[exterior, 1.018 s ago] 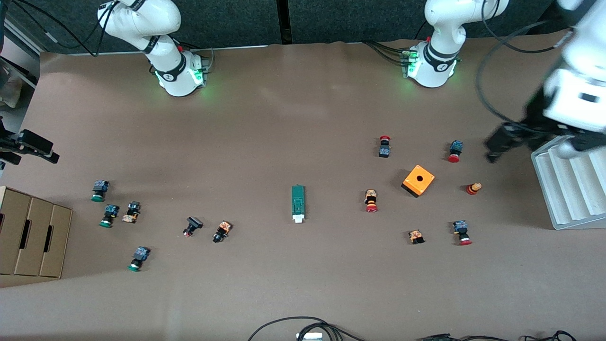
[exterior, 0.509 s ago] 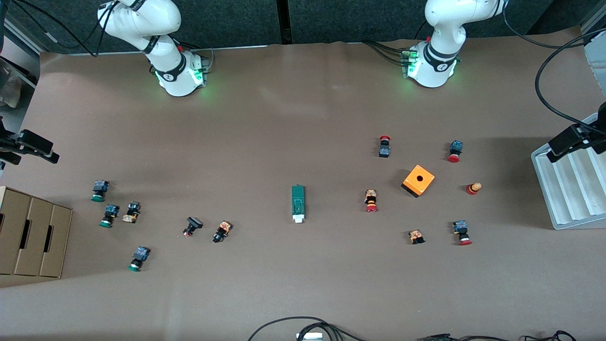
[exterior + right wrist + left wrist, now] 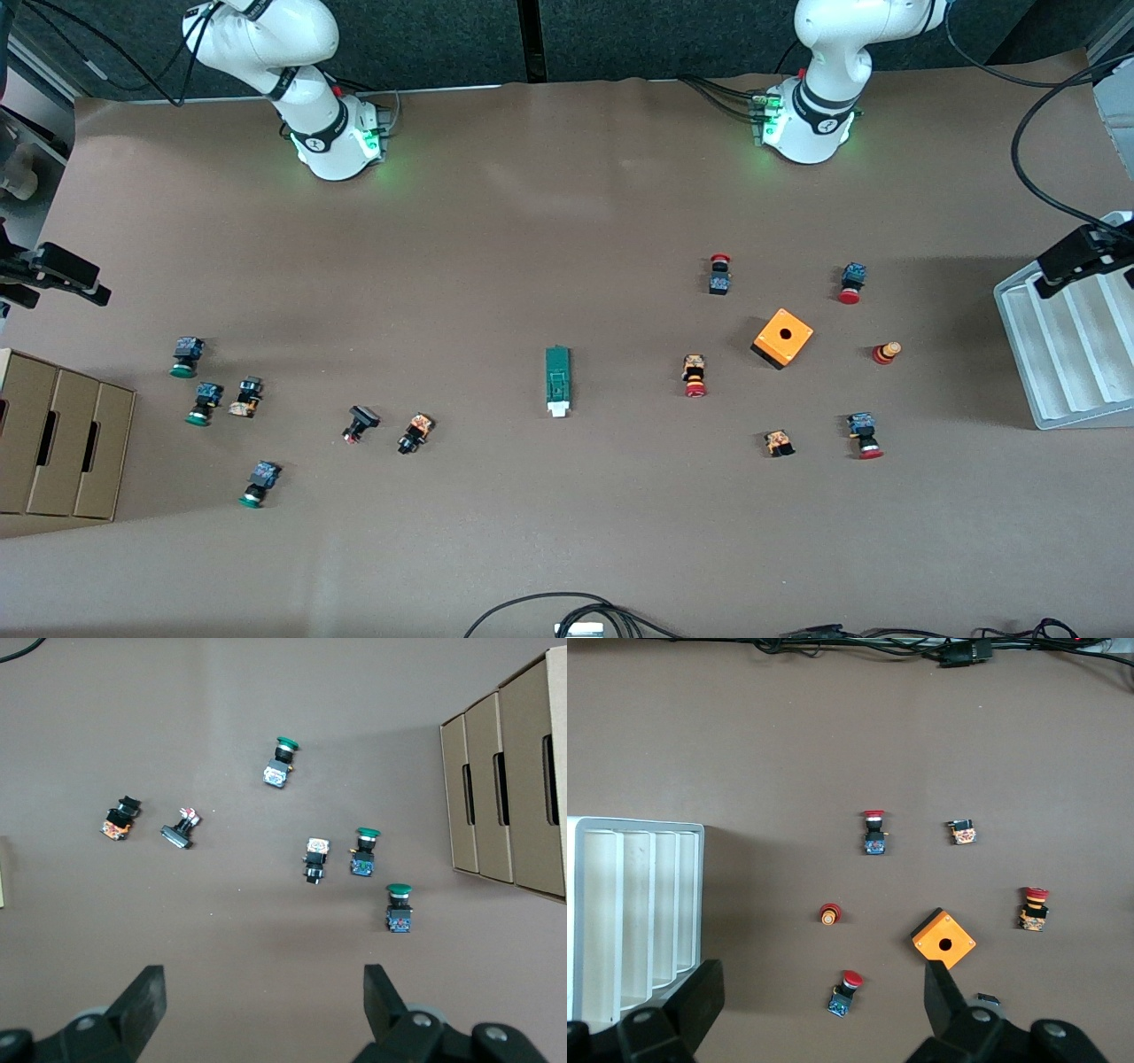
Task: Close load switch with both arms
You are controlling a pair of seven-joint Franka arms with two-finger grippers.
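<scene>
The load switch (image 3: 557, 381), a narrow green block with a white tab at its end nearer the front camera, lies alone at mid-table. My left gripper (image 3: 1067, 257) hangs high over the white slotted tray (image 3: 1063, 354) at the left arm's end. Its wrist view shows the left gripper (image 3: 822, 997) open, with a red-capped button (image 3: 843, 992) on the table far below. My right gripper (image 3: 62, 279) hovers at the right arm's end, above the table beside the cardboard box (image 3: 62, 443). In its wrist view the right gripper (image 3: 263, 992) is open and empty. Neither gripper is near the switch.
An orange cube with a hole (image 3: 783, 338) and several red-capped buttons lie toward the left arm's end. Green-capped and black buttons (image 3: 204, 403) lie toward the right arm's end. Cables (image 3: 567, 611) run along the table edge nearest the front camera.
The left arm has pulled back from over the red buttons toward its end of the table, now over the tray. The right arm has not moved.
</scene>
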